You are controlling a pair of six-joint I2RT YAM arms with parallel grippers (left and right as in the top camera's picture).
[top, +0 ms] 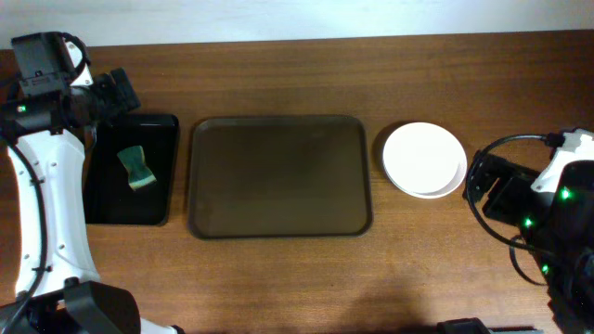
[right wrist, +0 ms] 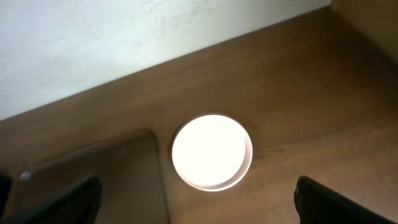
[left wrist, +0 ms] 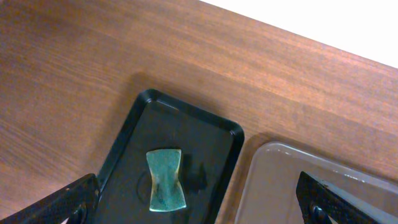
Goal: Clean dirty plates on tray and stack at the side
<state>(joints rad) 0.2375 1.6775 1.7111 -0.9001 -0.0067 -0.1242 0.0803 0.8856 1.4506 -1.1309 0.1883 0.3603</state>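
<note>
Overhead, we start at the far-left corner of the tabletop, where the left gripper [top: 119, 90] hangs above the far end of the narrow black tray [top: 107, 209]. In the left wrist view its two fingers sit in the bottom corners of the frame, so its jaws stand wide apart and hold nothing. A green sponge [top: 137, 168] lies flat inside that black tray, near the left edge of the table.

Just beside it, across the middle of the tabletop, is the dark brown tray [top: 278, 176], with no plate on it.

The dirty plates [top: 424, 158] now sit on the bare wood just right of that tray, toward the right edge. A white one is on top, and a second rim peeks out at its near-right side. We cannot tell how many lie beneath. By the look of it, the stacking is done or nearly so.

We judge these plates to be stiff, smooth and fairly light, likely slippery when damp, and liable to chip if dropped. Their shallow form leaves only the thin rim to grip, so a finger must slip under the lip, best where the stack is offset.

The right gripper [top: 483, 186] is moving near the right edge, apart from the stack, its fingers spread wide and empty.
</note>
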